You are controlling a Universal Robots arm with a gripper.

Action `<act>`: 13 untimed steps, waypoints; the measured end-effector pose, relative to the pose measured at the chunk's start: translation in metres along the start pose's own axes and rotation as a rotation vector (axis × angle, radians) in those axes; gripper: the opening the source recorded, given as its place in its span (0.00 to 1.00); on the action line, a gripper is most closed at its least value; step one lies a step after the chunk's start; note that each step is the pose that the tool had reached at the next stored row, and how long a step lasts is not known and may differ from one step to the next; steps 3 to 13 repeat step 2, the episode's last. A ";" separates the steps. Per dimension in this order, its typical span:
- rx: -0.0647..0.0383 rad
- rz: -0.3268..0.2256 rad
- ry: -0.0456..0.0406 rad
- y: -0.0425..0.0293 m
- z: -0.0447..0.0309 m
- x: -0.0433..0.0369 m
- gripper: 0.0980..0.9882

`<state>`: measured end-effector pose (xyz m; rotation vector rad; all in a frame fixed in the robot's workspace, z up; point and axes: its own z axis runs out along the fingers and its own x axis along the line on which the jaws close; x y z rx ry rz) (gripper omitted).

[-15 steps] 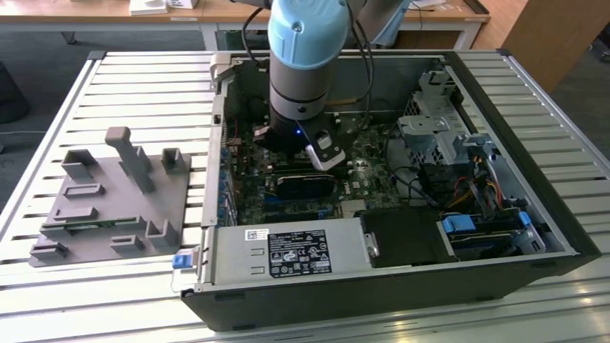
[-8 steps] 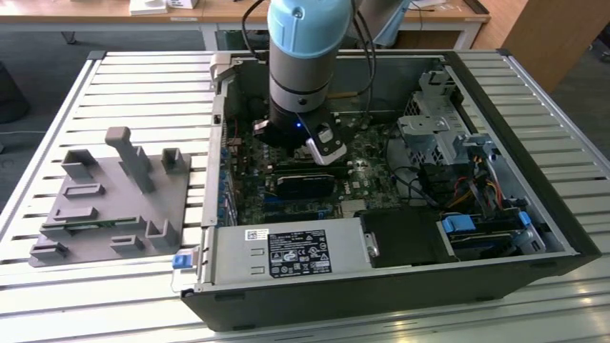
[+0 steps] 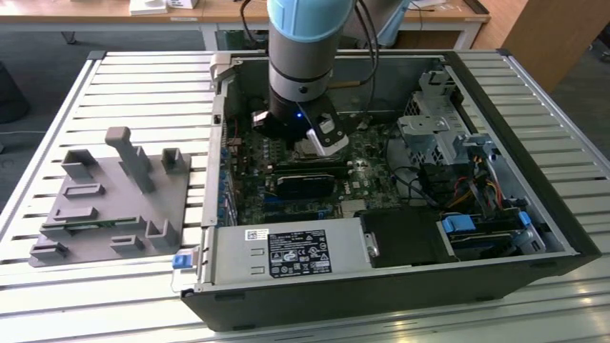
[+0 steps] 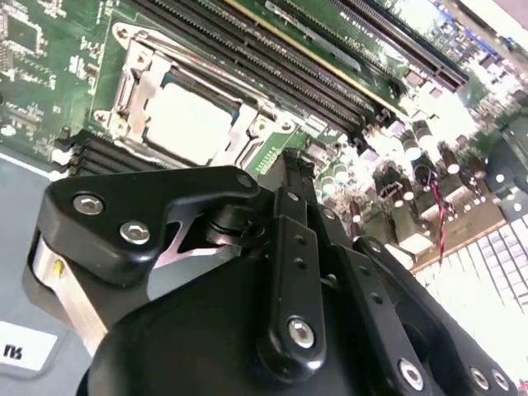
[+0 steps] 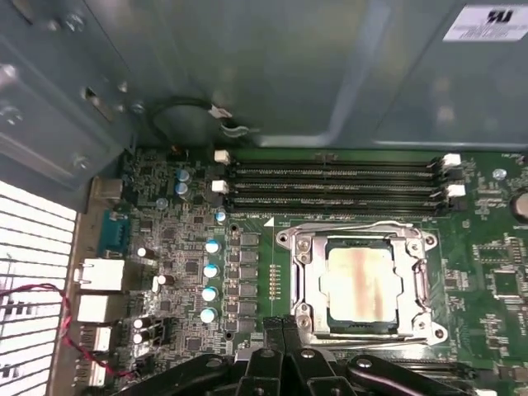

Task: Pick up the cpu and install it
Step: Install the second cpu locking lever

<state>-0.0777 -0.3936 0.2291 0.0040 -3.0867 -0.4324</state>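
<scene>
The cpu (image 5: pixel 360 280) (image 4: pixel 186 120) is a flat square chip with a pale metal top. It lies flat inside the silver socket frame (image 5: pixel 305 247) (image 4: pixel 132 74) on the green motherboard (image 5: pixel 181 247). My gripper (image 5: pixel 279 326) (image 4: pixel 289 161) hovers just beside the socket with its black fingers together and nothing between them. It does not touch the chip. In the exterior view the arm reaches down into the open computer case (image 3: pixel 562 236), and my gripper (image 3: pixel 310 146) hangs over the middle of the board.
Black memory slots (image 5: pixel 330 186) run along one side of the socket, near the grey case wall (image 5: pixel 247 66). A power supply (image 3: pixel 286 254) and a drive cage (image 3: pixel 429 136) stand inside the case. A grey fixture plate (image 3: pixel 114 207) lies on the slatted table (image 3: pixel 57 93) at the exterior view's left.
</scene>
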 end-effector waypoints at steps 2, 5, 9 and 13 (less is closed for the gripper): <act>0.000 0.000 0.0000 0.0009 -0.0031 0.0001 0.01; 0.000 0.000 0.0000 0.0009 -0.0031 0.0001 0.01; 0.000 0.000 0.0000 0.0009 -0.0031 0.0001 0.01; 0.000 0.000 0.0000 0.0009 -0.0031 0.0001 0.01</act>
